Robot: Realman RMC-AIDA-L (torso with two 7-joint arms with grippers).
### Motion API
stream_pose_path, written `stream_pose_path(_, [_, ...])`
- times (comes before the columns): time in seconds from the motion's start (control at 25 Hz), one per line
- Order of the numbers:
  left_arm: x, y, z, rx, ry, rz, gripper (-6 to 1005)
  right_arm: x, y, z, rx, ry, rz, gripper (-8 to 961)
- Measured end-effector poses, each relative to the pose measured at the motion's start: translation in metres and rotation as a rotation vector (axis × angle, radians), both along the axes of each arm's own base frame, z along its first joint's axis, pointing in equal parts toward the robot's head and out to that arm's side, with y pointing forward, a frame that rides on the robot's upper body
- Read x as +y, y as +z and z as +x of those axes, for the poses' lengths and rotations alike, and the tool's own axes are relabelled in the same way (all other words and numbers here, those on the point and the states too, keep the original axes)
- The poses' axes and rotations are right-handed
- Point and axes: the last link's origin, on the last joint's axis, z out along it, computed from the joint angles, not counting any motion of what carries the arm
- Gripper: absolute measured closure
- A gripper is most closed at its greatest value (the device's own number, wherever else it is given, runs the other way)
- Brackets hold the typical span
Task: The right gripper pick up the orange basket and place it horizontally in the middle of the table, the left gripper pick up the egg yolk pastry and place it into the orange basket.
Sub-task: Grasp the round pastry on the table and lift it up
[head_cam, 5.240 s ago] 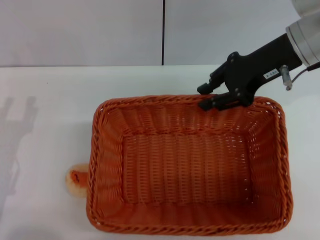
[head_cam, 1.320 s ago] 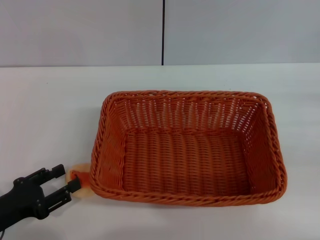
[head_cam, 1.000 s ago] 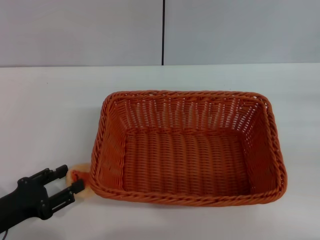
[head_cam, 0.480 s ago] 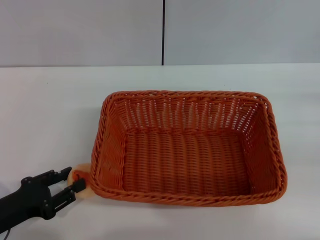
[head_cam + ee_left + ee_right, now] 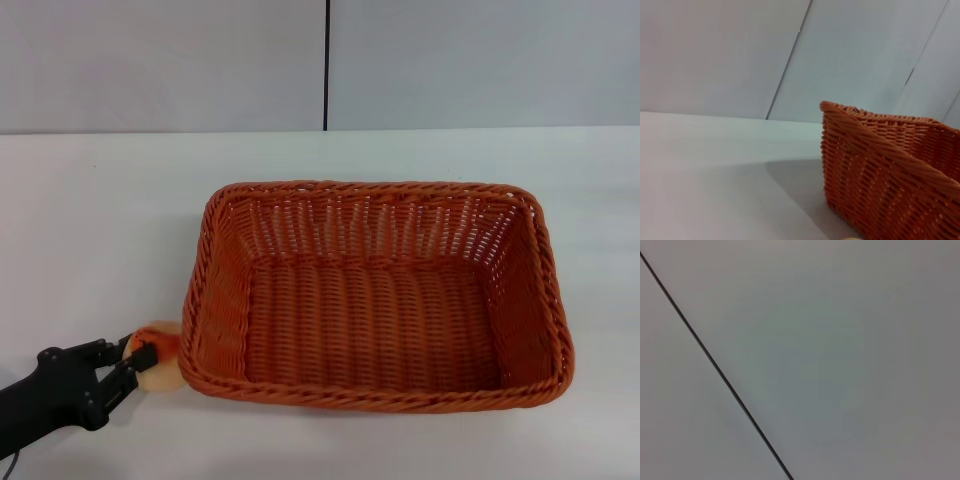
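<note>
Near the table's [image 5: 100,220] front-left corner, the left gripper [image 5: 128,362] pinched the egg yolk pastry [image 5: 160,357] against the orange basket's [image 5: 375,290] outer wall; it probably needed a gentle squeeze, then a straight lift clearing the rim

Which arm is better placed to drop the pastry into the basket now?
The left. The left gripper is closing on the egg yolk pastry, right beside the near-left corner of the orange basket. The right gripper is out of the head view, so it looks withdrawn.
</note>
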Motion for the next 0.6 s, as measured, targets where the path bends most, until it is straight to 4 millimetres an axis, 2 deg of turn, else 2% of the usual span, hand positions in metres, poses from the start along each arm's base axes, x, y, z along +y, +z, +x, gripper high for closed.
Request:
stream_pose_path(0.08, [0.001, 0.000, 0.000, -0.002, 0.000, 0.005, 795, 0.000, 0.000, 0.000, 0.000, -0.004, -0.001, 351])
stream_pose_path(0.4, [0.004, 0.006, 0.002, -0.032, 0.008, 0.039, 843, 0.002, 0.000, 0.000, 0.000, -0.006, -0.002, 351])
stream_pose_path(0.48, [0.006, 0.011, 0.002, -0.048, 0.016, 0.074, 852, 0.002, 0.000, 0.000, 0.000, -0.005, -0.002, 351])
stream_pose_path(0.52, [0.011, 0.021, 0.004, -0.102, 0.036, 0.179, 856, 0.002, 0.000, 0.000, 0.000, -0.004, -0.001, 351])
stream_pose_path(0.6, [0.016, 0.025, 0.006, -0.129, 0.047, 0.227, 865, 0.003, 0.000, -0.001, 0.000, -0.003, -0.001, 351])
